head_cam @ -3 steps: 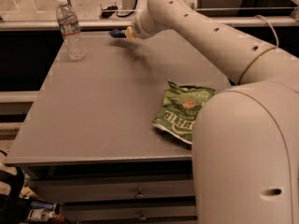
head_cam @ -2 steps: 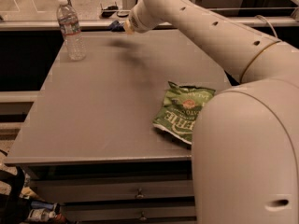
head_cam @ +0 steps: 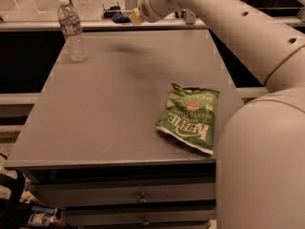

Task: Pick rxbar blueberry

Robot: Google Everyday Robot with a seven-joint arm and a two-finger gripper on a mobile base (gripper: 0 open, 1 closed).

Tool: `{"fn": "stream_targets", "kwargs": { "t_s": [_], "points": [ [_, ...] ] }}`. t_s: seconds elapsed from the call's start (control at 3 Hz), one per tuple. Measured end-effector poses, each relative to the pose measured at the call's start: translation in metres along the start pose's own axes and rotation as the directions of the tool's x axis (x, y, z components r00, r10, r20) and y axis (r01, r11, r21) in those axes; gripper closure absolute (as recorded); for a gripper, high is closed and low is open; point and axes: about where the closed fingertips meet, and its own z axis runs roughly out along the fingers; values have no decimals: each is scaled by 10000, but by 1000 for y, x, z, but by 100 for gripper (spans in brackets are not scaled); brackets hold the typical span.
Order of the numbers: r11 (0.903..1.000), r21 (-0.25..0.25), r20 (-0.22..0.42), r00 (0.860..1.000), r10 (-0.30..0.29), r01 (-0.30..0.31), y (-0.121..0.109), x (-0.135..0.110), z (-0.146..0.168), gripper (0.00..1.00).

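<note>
Grey table (head_cam: pixel 95 118): Kettle chip bag (head_cam: pixel 188 118) noted near the front right, water bottle (head_cam: pixel 71 30) far left. Beyond, rxbar blueberry (head_cam: pixel 121 18) is pinched by gripper (head_cam: pixel 129 17), raised over the far edge. Risk: slippage if only the wrapper's end is caught.

Gripper (head_cam: pixel 129 17) over far edge of matt table (head_cam: pixel 109 104); glossy chip bag (head_cam: pixel 188 118); clear plastic bottle (head_cam: pixel 72 30).

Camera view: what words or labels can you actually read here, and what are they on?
"KETTLE": on the green chip bag, upside down from here; its smaller print is blurred.
Label on the water bottle: too blurred to read.
The rxbar blueberry, at the gripper over the far edge of the table: no print readable.
</note>
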Motion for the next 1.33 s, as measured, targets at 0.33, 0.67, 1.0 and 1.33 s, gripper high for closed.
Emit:
{"fn": "stream_targets", "kwargs": {
  "t_s": [0.33, 0.67, 1.0, 1.33],
  "points": [
    [9994, -229, 171, 9996, -237, 241, 1, -14, -38, 100],
    [9972, -613, 428, 9983, -406, 432, 2, -27, -66, 100],
    [9906, -1184, 881, 9944, -577, 680, 6, -43, -93, 100],
    [9756, -1977, 1149, 9906, -738, 956, 16, -51, -112, 100]
  ]
}}
